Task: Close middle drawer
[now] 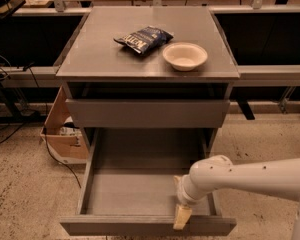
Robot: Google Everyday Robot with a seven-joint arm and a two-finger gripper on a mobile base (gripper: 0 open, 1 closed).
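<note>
The middle drawer (135, 191) is a wide, shallow grey tray, pulled far out of the cabinet toward me and empty inside. Its low front panel (120, 227) runs along the bottom of the view. My gripper (181, 216) hangs from the white arm (250, 179) that comes in from the right. Its tan tip sits just outside the front panel right of the drawer's middle, at or against the panel's outer face. Above it, the grey drawer with the taller front panel (147, 113) stands nearly flush with the cabinet.
A dark chip bag (143, 39) and a white bowl (185, 55) lie on the cabinet top (95, 59). An open cardboard box (62, 134) and cables sit on the floor to the left. Dark desks flank the cabinet.
</note>
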